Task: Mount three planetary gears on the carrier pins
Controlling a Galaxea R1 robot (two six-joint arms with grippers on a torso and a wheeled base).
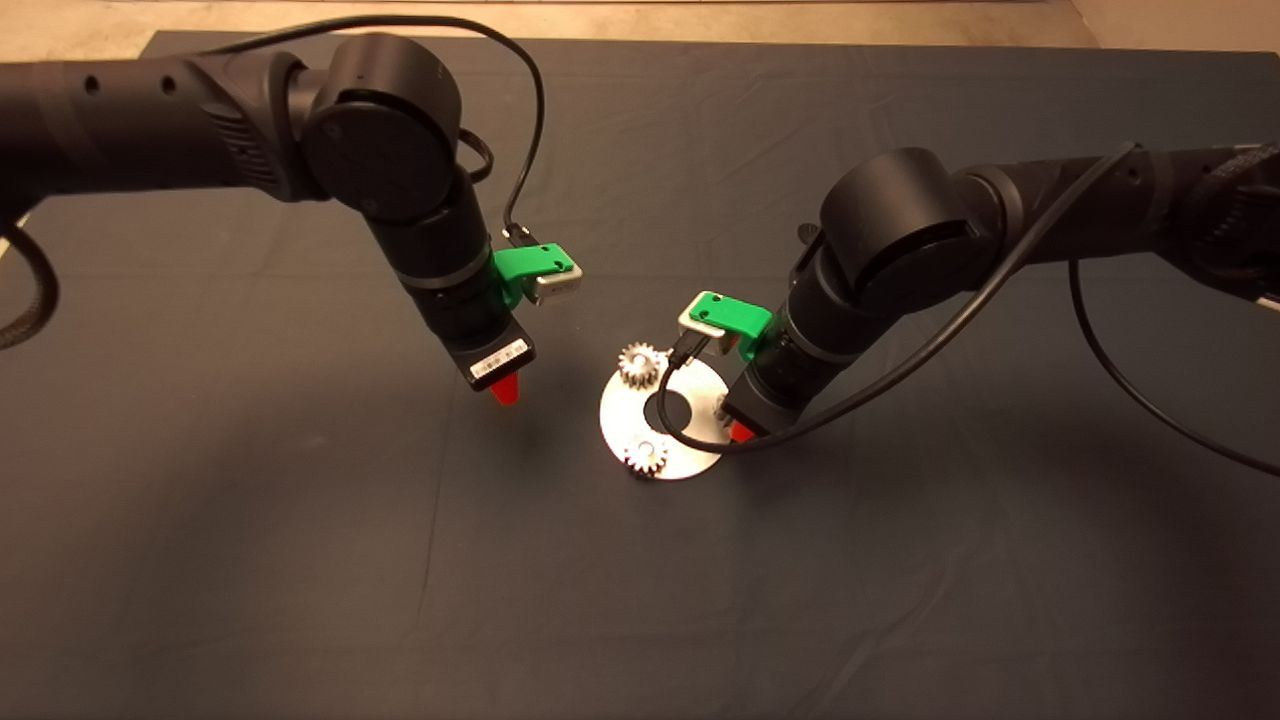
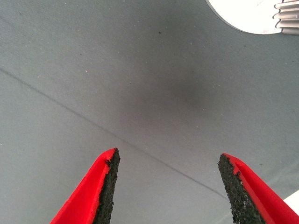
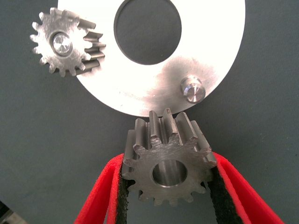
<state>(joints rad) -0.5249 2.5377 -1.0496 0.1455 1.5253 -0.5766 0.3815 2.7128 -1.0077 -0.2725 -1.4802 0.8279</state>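
The shiny silver disc (image 1: 625, 418) lies mid-mat with two planetary gears (image 1: 640, 364) (image 1: 647, 456) seated on carrier pins at its far and near left rim. My right gripper (image 1: 738, 430) hangs at the disc's right rim. In the right wrist view it (image 3: 168, 161) is shut on a third gear (image 3: 163, 154), held flat just outside the disc's (image 3: 140, 91) rim, close to one bare pin (image 3: 192, 88); a seated gear (image 3: 65, 44) shows beyond. My left gripper (image 1: 506, 390) hovers left of the disc, open (image 2: 168, 186) over bare mat.
The dark mat (image 1: 300, 560) spreads wide on all sides of the disc. A black cable (image 1: 900, 365) loops down from the right arm across the disc. The disc's rim (image 2: 243, 14) and a gear's teeth (image 2: 287, 16) show in the left wrist view.
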